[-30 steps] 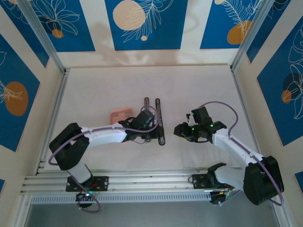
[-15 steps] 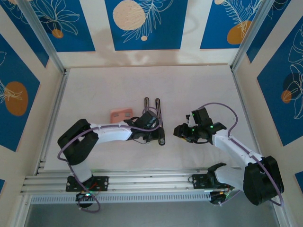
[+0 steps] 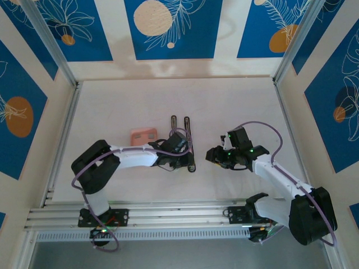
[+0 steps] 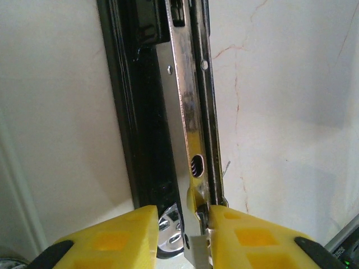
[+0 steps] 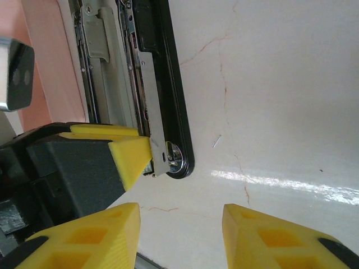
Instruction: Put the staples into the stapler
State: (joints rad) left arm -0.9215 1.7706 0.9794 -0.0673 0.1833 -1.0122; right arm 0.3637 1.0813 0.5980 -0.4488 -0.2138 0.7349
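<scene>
Jaws of the left gripper (image 4: 182, 221) are open around the near end of the stapler (image 3: 188, 134); the right gripper (image 5: 179, 216) has its 2 jaws apart, empty.
It lies open mid-table (image 3: 129, 101), halfway between left and right edges, beside the pink tray (image 3: 143, 135). Hold it firm and flat.

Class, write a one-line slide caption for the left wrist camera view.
Left gripper straddling the near end of the opened black-and-silver stapler, which lies on a pale table.

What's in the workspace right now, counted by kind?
stapler: 1
pink tray: 1
claws: 2 (left claw, right claw)
Total: 4
</scene>
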